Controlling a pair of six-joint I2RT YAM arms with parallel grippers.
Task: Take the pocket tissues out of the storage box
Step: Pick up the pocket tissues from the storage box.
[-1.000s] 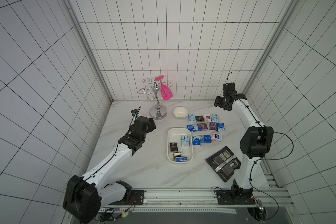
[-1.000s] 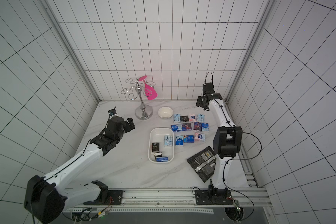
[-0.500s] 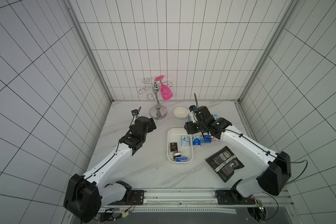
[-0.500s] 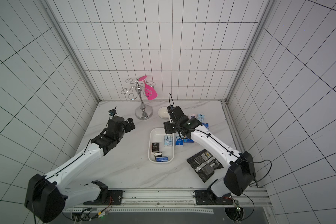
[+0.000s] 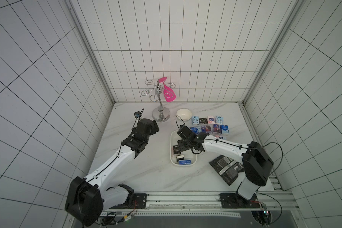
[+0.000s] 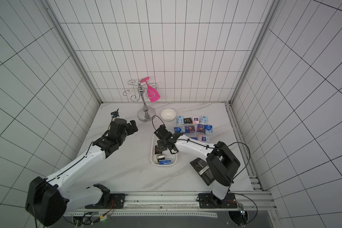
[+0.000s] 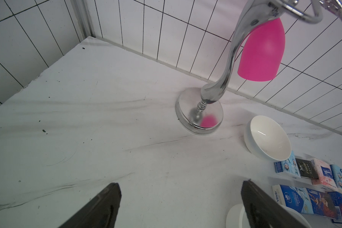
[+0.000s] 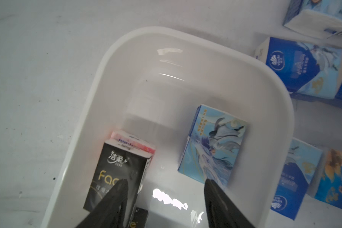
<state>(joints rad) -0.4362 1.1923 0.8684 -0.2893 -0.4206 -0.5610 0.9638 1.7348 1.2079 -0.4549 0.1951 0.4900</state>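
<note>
Currently, about a dozen pocket tissues [image 5: 216, 128] are lying on the desk [image 5: 146, 173] at one o'clock of the storage box [image 5: 183, 165]; some five are remaining inside. Right jaws are being held apart, empty, above those; left jaws are being held open, empty, at nine o'clock.

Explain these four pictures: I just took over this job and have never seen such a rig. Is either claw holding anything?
Two white robot arms work over a marble table. Two pictures look down from overhead; the other two come from a camera on each wrist. The left gripper hangs open and empty near the chrome stand. The right gripper, open and empty, hovers above the storage box, where a black packet, a light blue packet and a few others lie. More pocket tissues lie in rows beside the box; a white bowl and foil pouches sit nearby.
</note>
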